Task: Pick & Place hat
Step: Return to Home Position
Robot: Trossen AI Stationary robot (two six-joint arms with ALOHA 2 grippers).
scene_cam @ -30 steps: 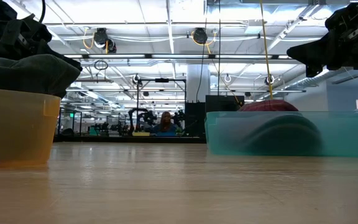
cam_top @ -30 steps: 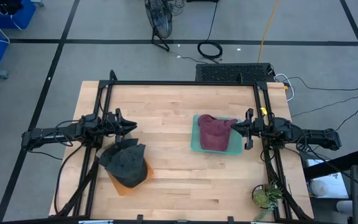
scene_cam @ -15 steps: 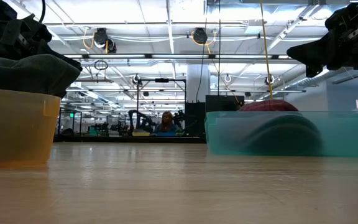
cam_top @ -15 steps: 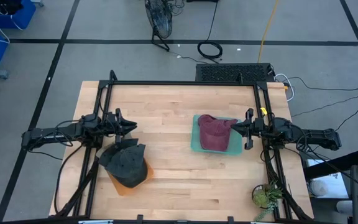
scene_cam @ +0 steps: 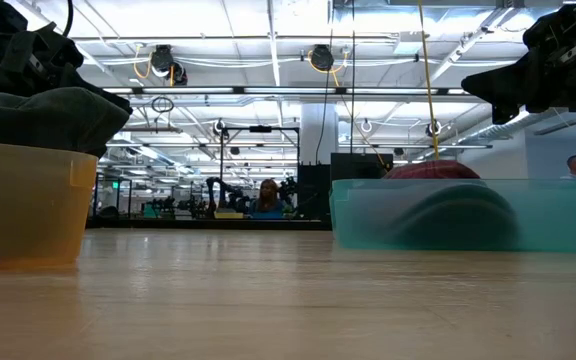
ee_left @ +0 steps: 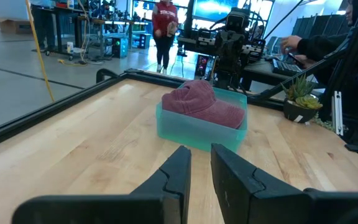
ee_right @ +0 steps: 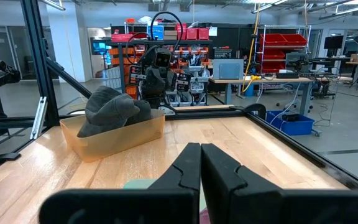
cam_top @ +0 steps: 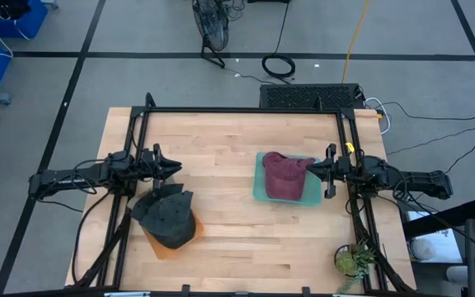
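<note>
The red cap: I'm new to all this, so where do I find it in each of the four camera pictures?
High view: the red cap lies in the blue bin, right of centre.
Low view: only the cap's top peeks above the bin's wall, at right.
Left wrist view: the cap sits mid-picture, in the bin.
Right wrist view: just a sliver of it, at the bottom edge by the gripper's fingers.
Shared landmark: the blue bin.

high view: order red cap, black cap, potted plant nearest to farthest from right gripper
1. red cap, beside the right gripper
2. potted plant, right corner of the table
3. black cap, left side, in orange bin
</note>
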